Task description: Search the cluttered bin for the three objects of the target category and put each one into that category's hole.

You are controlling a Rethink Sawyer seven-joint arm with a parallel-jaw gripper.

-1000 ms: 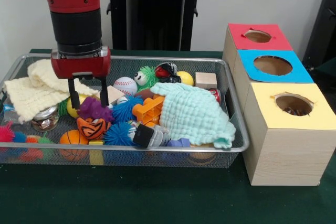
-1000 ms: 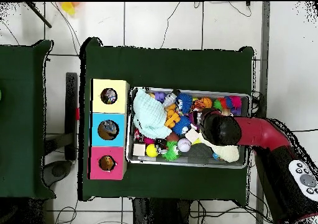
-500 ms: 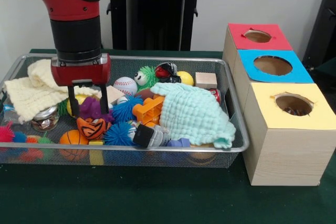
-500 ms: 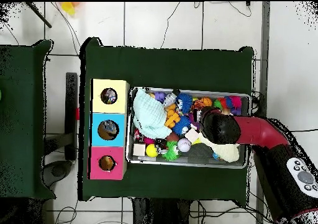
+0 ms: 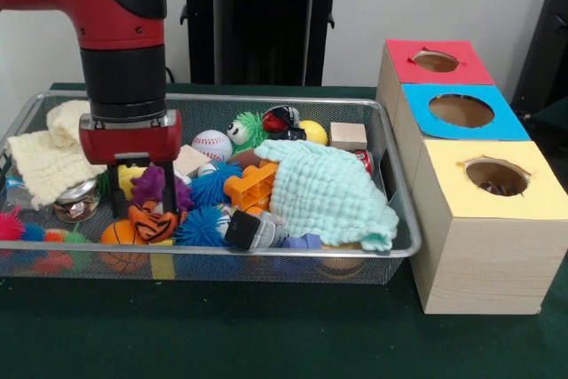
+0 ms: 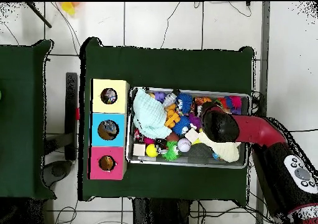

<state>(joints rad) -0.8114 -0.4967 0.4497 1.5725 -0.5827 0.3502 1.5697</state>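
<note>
The red-and-black arm reaches down into the left half of a wire mesh bin (image 5: 390, 250) on a green table (image 5: 266, 335), its end effector (image 5: 144, 206) lowered over a purple spiky toy (image 5: 158, 184) and an orange tiger-striped ball (image 5: 153, 219); two dark fingers (image 5: 172, 191) straddle the purple toy with a gap between them, and whether they grip it cannot be told. Counted in the front view: two blue spiky balls (image 5: 211, 185), one by the end effector and one nearer the front rim; one baseball (image 5: 211, 145); one small basketball (image 5: 120, 235); one green fuzzy toy with eyes (image 5: 246, 130); two yellow balls (image 5: 312, 132); two wooden blocks (image 5: 348, 136); one orange plastic brick piece (image 5: 251, 185); one glass jar (image 5: 73, 201). Two cloths lie in the bin, a mint one (image 5: 328, 193) spread over the right half and a cream one (image 5: 49, 150) bunched at the left. Beside the bin stand three wooden boxes in a row, each with one round hole: a red-topped box (image 5: 437, 61), a blue-topped box (image 5: 461, 111) and a yellow-topped box (image 5: 493, 178). From overhead the arm (image 6: 261, 131) covers the bin's right part
</note>
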